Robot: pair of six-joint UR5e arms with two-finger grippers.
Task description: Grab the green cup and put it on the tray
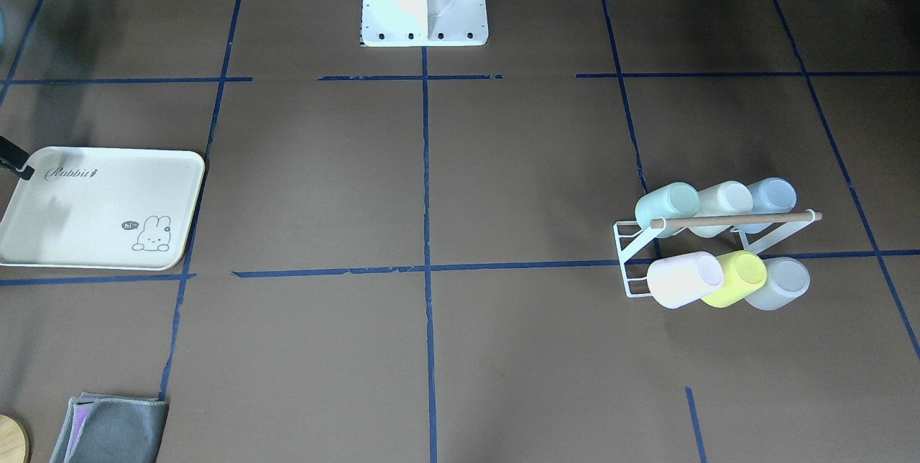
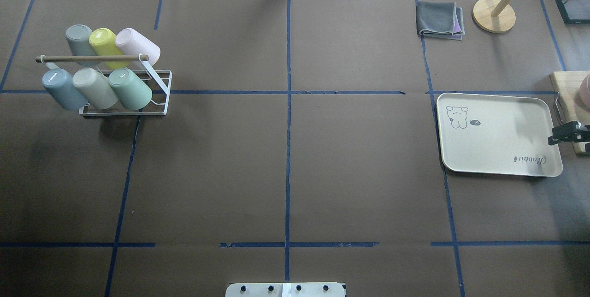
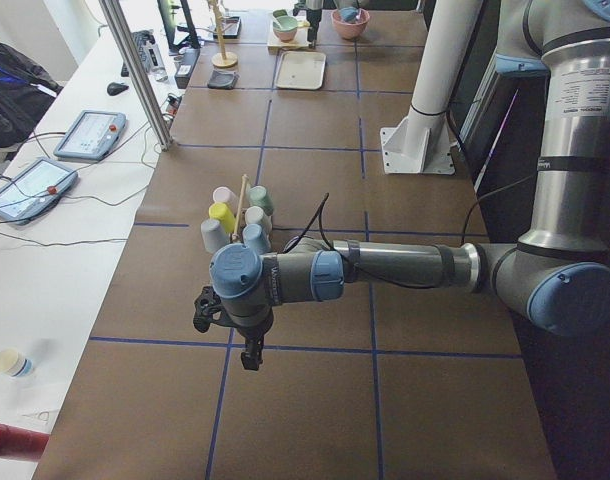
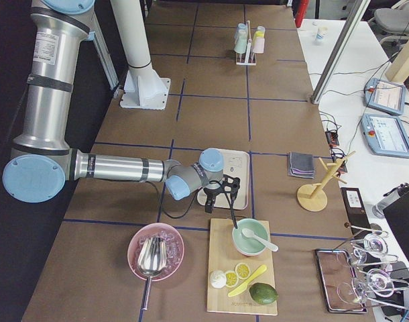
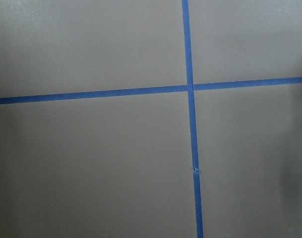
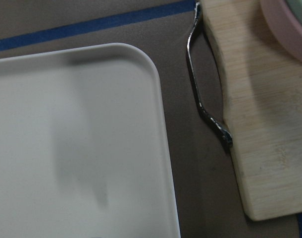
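The green cup (image 2: pixel 130 88) lies tilted on a white wire rack (image 2: pixel 159 103) at the table's left, at the rack's near right end; it also shows in the front view (image 1: pixel 667 208). The cream tray (image 2: pixel 498 135) with "Rabbit" script lies bare at the right, and shows in the front view (image 1: pixel 100 208) and the right wrist view (image 6: pixel 67 148). My right gripper (image 2: pixel 560 135) hovers over the tray's right edge, fingers apart and empty in the right side view (image 4: pixel 219 201). My left gripper (image 3: pixel 227 338) hangs over bare table, short of the rack; it is open and empty.
The rack also holds a yellow cup (image 2: pixel 103 41), a pink cup (image 2: pixel 138 45), a blue cup (image 2: pixel 60 89) and others. A grey cloth (image 2: pixel 439 20) and a wooden stand (image 2: pixel 494 14) sit far right. A wooden board (image 6: pixel 260 124) with a metal handle lies beside the tray.
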